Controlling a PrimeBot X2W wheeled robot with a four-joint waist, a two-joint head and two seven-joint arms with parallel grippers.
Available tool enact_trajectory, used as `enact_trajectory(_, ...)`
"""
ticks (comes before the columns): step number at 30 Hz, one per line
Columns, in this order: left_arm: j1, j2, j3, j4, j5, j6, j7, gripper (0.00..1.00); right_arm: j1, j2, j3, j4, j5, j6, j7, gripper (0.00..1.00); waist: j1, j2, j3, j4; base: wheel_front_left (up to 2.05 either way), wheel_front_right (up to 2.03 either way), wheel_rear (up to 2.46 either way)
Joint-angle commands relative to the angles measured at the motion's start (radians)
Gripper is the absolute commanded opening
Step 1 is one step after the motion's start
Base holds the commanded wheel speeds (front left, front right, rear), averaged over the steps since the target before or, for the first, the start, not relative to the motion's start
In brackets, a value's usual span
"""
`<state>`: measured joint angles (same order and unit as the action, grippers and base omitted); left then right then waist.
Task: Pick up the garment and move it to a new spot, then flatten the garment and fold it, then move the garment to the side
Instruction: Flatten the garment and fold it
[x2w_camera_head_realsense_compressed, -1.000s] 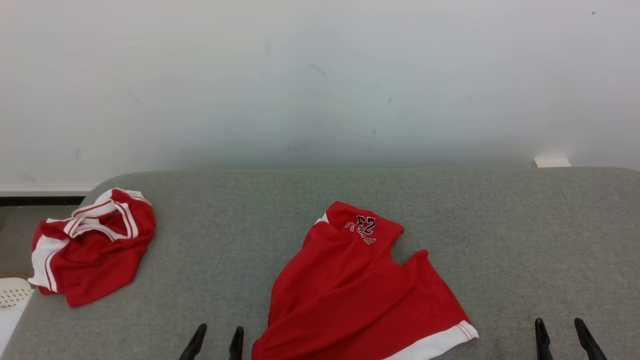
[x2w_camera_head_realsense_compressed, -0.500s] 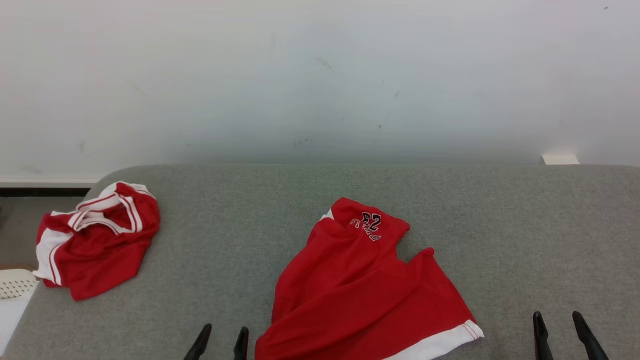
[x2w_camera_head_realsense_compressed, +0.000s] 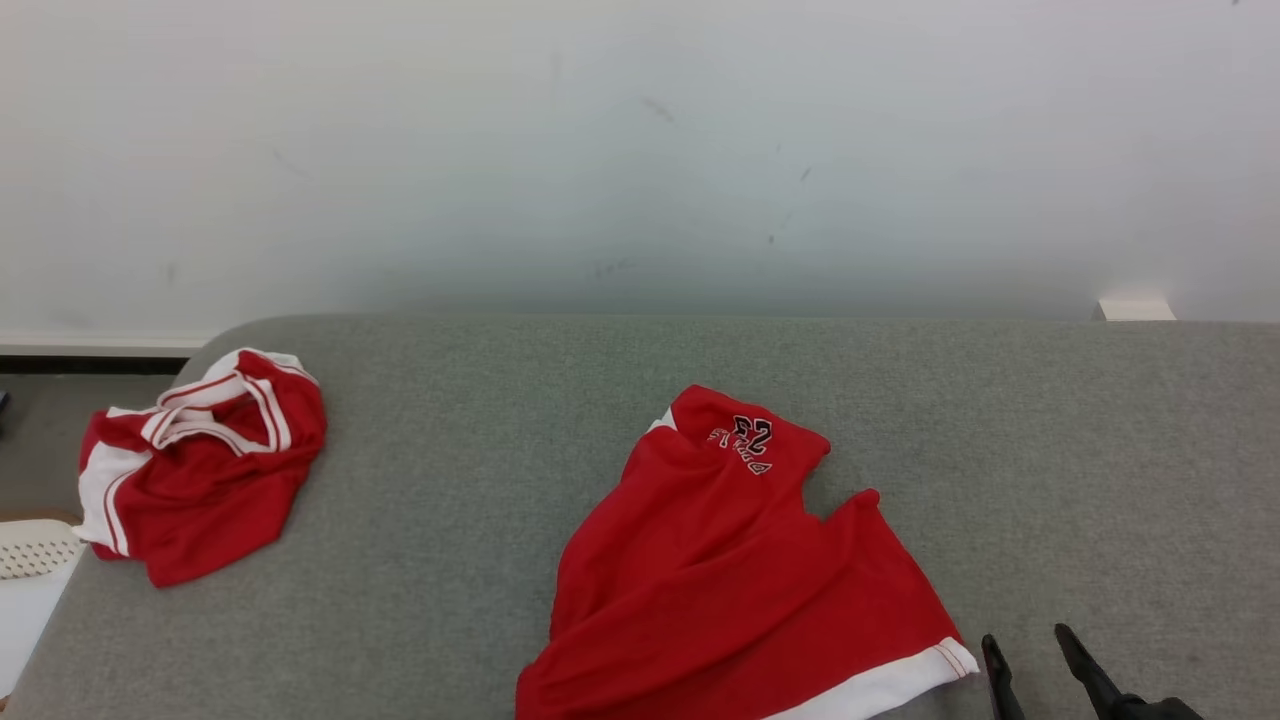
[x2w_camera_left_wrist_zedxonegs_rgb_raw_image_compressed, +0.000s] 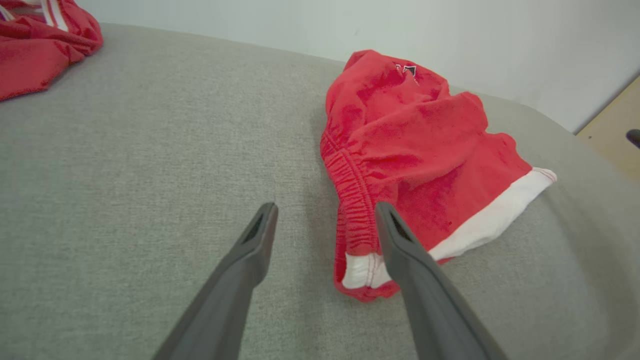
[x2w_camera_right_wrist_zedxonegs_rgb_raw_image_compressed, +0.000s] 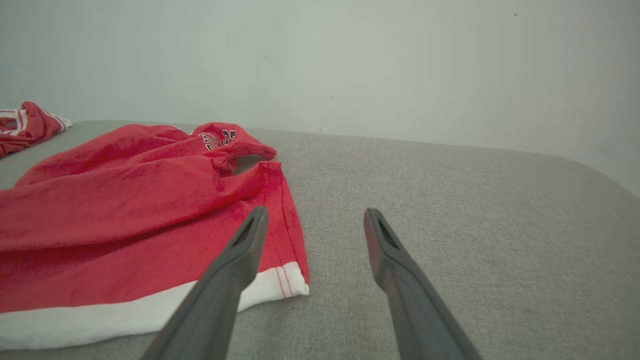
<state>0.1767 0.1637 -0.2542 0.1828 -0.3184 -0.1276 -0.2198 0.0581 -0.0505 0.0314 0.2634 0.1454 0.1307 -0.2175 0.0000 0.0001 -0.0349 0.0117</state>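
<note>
- Two grippers, spread wide and holding nothing: left gripper (x2w_camera_left_wrist_zedxonegs_rgb_raw_image_compressed: 325, 207) and right gripper (x2w_camera_head_realsense_compressed: 1027, 640) hover over the grey table's (x2w_camera_head_realsense_compressed: 1050, 450) near edge.
- Garment (x2w_camera_head_realsense_compressed: 740, 580), red shorts, lies crumpled at that table's near middle. It is neither flattened nor folded, so I'd judge nearly everything remains.
- Soft, limp cloth with a ribbed elastic waistband and a white hem band.
- Table felt-like, round-cornered; another red-and-white bundle (x2w_camera_head_realsense_compressed: 200, 470) sits at its left end.

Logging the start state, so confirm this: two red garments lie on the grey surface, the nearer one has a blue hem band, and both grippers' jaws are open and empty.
Not quite: the hem band on the nearer garment is white, not blue; the right wrist view shows it plainly. Everything else stands as stated.
</note>
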Motion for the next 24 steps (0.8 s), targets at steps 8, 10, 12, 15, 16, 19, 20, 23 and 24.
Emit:
enact_trajectory(8, -0.039, 0.097, -0.184, -0.007, -0.152, -0.003, 0.167, 1.00, -0.095, -0.031, 0.083, 0.093, -0.037, 0.000, 0.153, 1.00, 0.0000, -0.0001, 0.047, 0.035, 0.00, 0.00, 0.00)
enact_trajectory(10, -0.056, 0.106, -0.204, 0.003, -0.177, -0.003, 0.173, 1.00, -0.109, -0.029, 0.083, 0.110, -0.048, 0.000, 0.176, 1.00, 0.0000, -0.0001, 0.062, 0.041, 0.00, 0.00, 0.00)
enact_trajectory(12, -0.072, 0.112, -0.220, 0.013, -0.184, -0.003, 0.170, 1.00, -0.124, -0.026, 0.076, 0.117, -0.063, 0.000, 0.191, 1.00, 0.0000, -0.0001, 0.074, 0.044, 0.00, 0.00, 0.00)
enact_trajectory(15, -0.100, 0.119, -0.241, 0.024, -0.202, -0.003, 0.166, 1.00, -0.147, -0.017, 0.069, 0.134, -0.080, 0.000, 0.218, 1.00, 0.0000, -0.0001, 0.094, 0.048, 0.00, 0.00, 0.00)
enact_trajectory(16, -0.108, 0.122, -0.251, 0.028, -0.205, -0.003, 0.164, 1.00, -0.152, -0.014, 0.070, 0.144, -0.082, 0.000, 0.233, 1.00, 0.0000, -0.0001, 0.097, 0.049, 0.00, 0.00, 0.00)
enact_trajectory(19, -0.130, 0.124, -0.275, 0.039, -0.223, -0.003, 0.155, 1.00, -0.165, -0.011, 0.063, 0.161, -0.092, 0.000, 0.261, 1.00, 0.0000, -0.0001, 0.105, 0.056, 0.00, 0.00, 0.00)
enact_trajectory(20, -0.135, 0.125, -0.283, 0.042, -0.231, -0.003, 0.154, 1.00, -0.165, -0.010, 0.060, 0.168, -0.096, 0.000, 0.268, 1.00, 0.0000, -0.0001, 0.106, 0.058, 0.00, 0.00, 0.00)
enact_trajectory(23, -0.149, 0.131, -0.304, 0.050, -0.246, -0.003, 0.149, 1.00, -0.166, -0.007, 0.055, 0.175, -0.103, 0.000, 0.273, 1.00, 0.0000, -0.0001, 0.109, 0.060, 0.00, 0.00, 0.00)
enact_trajectory(24, -0.154, 0.133, -0.312, 0.052, -0.253, -0.003, 0.147, 1.00, -0.167, -0.006, 0.055, 0.177, -0.104, 0.000, 0.272, 1.00, 0.0000, -0.0001, 0.111, 0.060, 0.00, 0.00, 0.00)
